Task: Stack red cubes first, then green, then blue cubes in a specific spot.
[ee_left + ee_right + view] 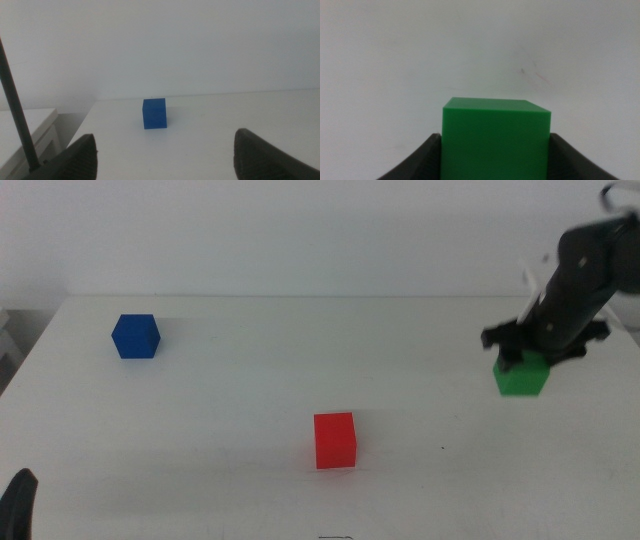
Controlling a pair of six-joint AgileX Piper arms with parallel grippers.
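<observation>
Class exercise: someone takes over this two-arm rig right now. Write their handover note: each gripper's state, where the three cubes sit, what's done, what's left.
Right gripper: at the table's right side, jaws against both sides of the green cube, which is held up off the table.
Left gripper: open, empty, waiting at the near left, facing the blue cube.
Red cube: alone, centre front.
Blue cube: far left.
Done: nothing stacked.
Left: green onto red, then blue on top.
</observation>
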